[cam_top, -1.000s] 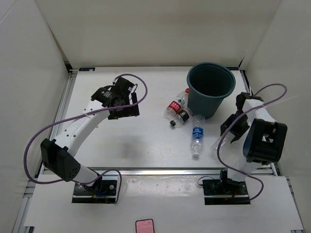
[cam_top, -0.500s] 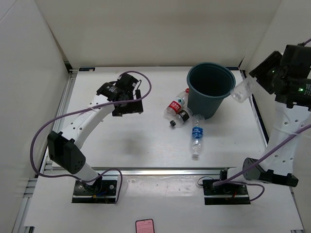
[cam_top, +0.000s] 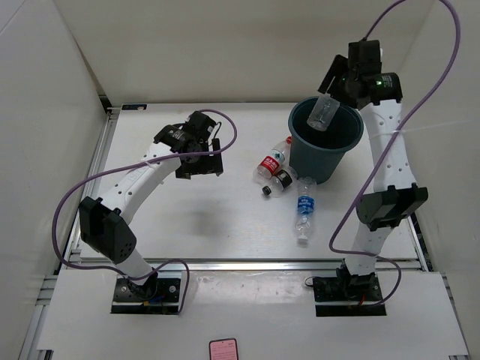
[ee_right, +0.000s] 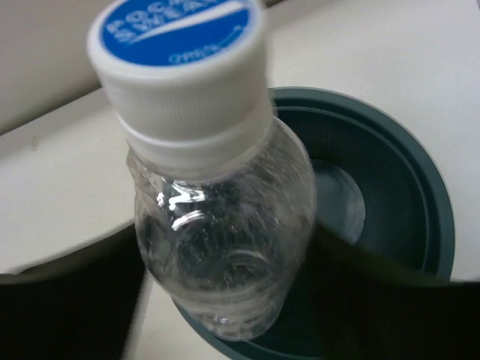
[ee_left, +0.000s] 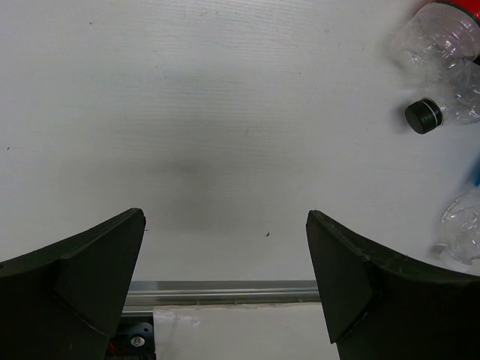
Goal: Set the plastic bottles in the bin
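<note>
The dark teal bin [cam_top: 315,159] stands at the back right; its rim [ee_right: 444,225] lies below my right gripper [ee_right: 229,251]. That gripper [cam_top: 332,91] hangs over the bin mouth with its jaws spread wide. A clear bottle [ee_right: 225,247] with a blue-topped white cap sits loose between them, body pointing down into the bin [cam_top: 324,112]. On the table left of the bin lie a red-labelled bottle [cam_top: 268,166], a dark-labelled bottle [cam_top: 284,180] and a blue-labelled bottle [cam_top: 304,210]. My left gripper [cam_top: 199,166] is open and empty [ee_left: 225,221], hovering left of them.
A black bottle cap [ee_left: 424,116] points toward the table's middle. White walls enclose the table on three sides. An aluminium rail [ee_left: 225,291] runs along the near edge. A small pink card [cam_top: 223,349] lies in front of the bases.
My right arm rose from table level at the right, carried the clear bottle over the bin, and its jaws opened. My left gripper drifted slightly right.
</note>
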You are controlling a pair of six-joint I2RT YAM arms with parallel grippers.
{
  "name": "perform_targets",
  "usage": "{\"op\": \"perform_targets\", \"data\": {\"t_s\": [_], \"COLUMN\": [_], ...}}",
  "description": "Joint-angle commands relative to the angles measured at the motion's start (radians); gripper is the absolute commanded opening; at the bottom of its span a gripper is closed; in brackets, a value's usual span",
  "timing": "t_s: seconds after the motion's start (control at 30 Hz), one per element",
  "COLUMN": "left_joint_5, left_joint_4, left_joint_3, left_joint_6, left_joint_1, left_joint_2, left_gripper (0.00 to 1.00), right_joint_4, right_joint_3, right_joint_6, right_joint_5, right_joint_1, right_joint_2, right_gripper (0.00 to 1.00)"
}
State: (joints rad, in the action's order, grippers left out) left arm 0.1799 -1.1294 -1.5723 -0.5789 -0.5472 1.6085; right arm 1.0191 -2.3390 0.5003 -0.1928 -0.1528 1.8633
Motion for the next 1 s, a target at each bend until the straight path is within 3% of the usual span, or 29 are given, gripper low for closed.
{"op": "perform_targets", "data": {"t_s": [0.0, 0.03, 0.23, 0.37, 0.4, 0.6, 0.67, 0.77, 0.97], "left_joint_5": [-0.003, -0.003, 0.007, 0.035, 0.035, 0.014, 0.004, 0.004, -0.017], "left_joint_4": [-0.006, -0.006, -0.006, -0.006, -0.006, -0.006, -0.006, -0.006, -0.015], "left_joint_3": [-0.031, -0.031, -0.029, -0.02, -0.011, -0.02, -0.02, -0.011, 0.009], "left_joint_6": [0.013, 0.013, 0.013, 0.013, 0.013, 0.013, 0.013, 0.013, 0.013], "left_joint_1": [-0.002, -0.002, 0.018, 0.039, 0.039, 0.05, 0.05, 0.05, 0.05], "left_joint_2": [-0.019, -0.019, -0.019, -0.01, -0.01, 0.008, 0.008, 0.018, 0.008], "left_gripper": [1.0, 1.0, 1.0, 1.0, 1.0, 1.0, 1.0, 1.0, 1.0], "right_joint_4": [-0.068, -0.068, -0.068, -0.14, -0.14, -0.123, -0.209, -0.298, -0.442], "right_joint_3": [0.021, 0.055, 0.279, 0.599, 0.759, 1.222, 1.382, 1.496, 1.594], "right_joint_6": [-0.072, -0.081, -0.082, -0.111, -0.082, 0.181, 0.181, 0.159, 0.126], "right_joint_5": [-0.097, -0.155, -0.25, -0.147, -0.117, 0.021, 0.021, 0.021, -0.01], "right_joint_1": [-0.033, -0.045, -0.034, -0.105, -0.134, -0.235, -0.269, -0.28, -0.289], "right_joint_2": [-0.085, -0.137, -0.427, -0.677, -0.761, -0.972, -1.024, -1.033, -0.955], "right_gripper": [0.77, 1.0, 1.0, 1.0, 1.0, 1.0, 1.0, 1.0, 1.0]}}
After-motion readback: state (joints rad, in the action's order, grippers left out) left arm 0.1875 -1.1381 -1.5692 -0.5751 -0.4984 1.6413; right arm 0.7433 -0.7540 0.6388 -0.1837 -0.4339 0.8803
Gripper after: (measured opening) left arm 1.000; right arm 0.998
